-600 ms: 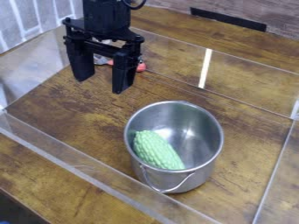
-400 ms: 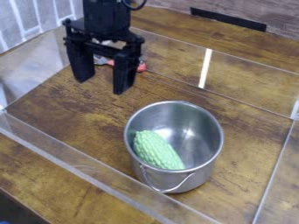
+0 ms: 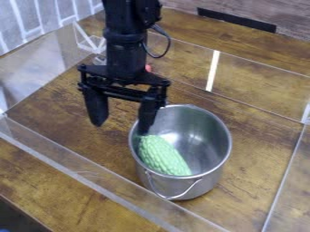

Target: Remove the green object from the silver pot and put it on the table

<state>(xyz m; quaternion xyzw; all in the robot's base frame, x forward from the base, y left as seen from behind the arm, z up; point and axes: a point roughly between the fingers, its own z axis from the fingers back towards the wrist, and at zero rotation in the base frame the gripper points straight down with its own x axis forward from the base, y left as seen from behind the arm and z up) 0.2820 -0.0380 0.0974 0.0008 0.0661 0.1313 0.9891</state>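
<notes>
The green object [image 3: 162, 156], a bumpy light-green toy vegetable, lies inside the silver pot [image 3: 208, 134] against its left inner wall. The pot stands on the dark wood table [image 3: 49, 118] at the lower right, its wire handle hanging at the front. My gripper [image 3: 122, 116] points straight down with its two black fingers spread wide and nothing between them. It hangs just left of the pot; the finger nearer the pot sits over the pot's left rim, above and slightly behind the green object.
Clear acrylic walls [image 3: 72, 168] run along the front and around the table. A small red item [image 3: 147, 65] lies behind the arm, mostly hidden by it.
The gripper has moved from the back left toward the front and right, and lower, ending next to the pot's left rim. Its jaws stay open. Pot and green object have not moved.
</notes>
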